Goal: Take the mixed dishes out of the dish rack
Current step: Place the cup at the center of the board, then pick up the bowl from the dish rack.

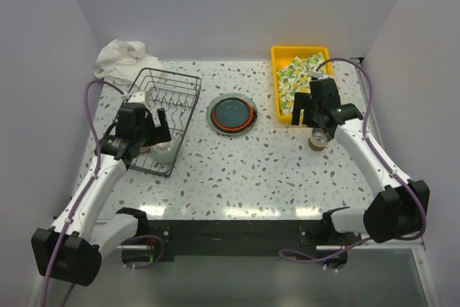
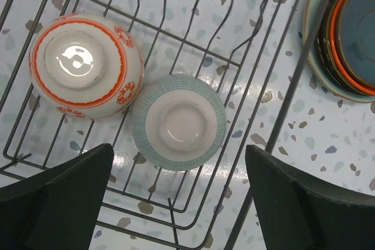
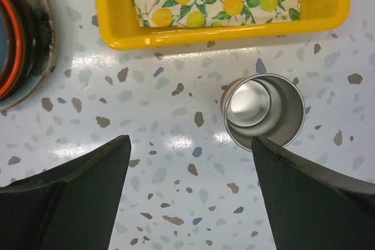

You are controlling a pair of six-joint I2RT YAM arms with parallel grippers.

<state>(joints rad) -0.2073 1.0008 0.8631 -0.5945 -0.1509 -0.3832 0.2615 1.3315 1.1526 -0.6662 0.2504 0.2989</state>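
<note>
The dark wire dish rack point(image 1: 188, 95) stands at the left. In the left wrist view, the rack point(image 2: 285, 112) holds an upturned red-white patterned bowl point(image 2: 87, 65) and beside it an upturned whitish cup with a teal rim point(image 2: 178, 122). That cup also shows in the top view point(image 1: 164, 153). My left gripper point(image 2: 179, 203) hovers open and empty above the rack's near end point(image 1: 154, 133). The plates are stacked on the table point(image 1: 231, 113), dark teal on top. A grey-brown cup point(image 3: 265, 111) stands upright on the table point(image 1: 317, 139). My right gripper point(image 3: 190, 191) is open and empty above it point(image 1: 313, 111).
A yellow tray with lemon-print cloth point(image 1: 298, 80) sits at the back right, just beyond the grey-brown cup. A crumpled white cloth point(image 1: 121, 57) lies behind the rack. The plate stack shows at the edge of both wrist views point(image 2: 345, 33) point(image 3: 23, 33).
</note>
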